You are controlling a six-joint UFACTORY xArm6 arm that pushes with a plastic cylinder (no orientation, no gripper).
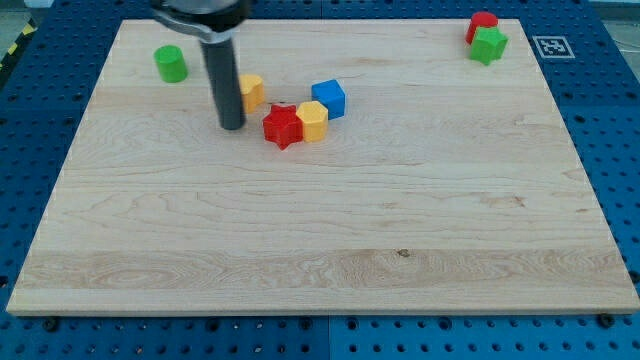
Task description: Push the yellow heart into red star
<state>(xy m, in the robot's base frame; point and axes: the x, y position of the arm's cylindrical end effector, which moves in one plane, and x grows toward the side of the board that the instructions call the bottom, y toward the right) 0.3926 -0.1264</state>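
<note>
The red star lies left of the board's middle, toward the view's top. A yellow block touches its right side; its shape is unclear. Another yellow block, partly hidden behind the rod, sits up and left of the star, with a small gap between them; I cannot tell which of the two is the heart. My tip rests on the board just left of the star and below that yellow block.
A blue cube sits just up-right of the yellow block by the star. A green cylinder stands at the top left. A red block and a green star touch at the top right corner.
</note>
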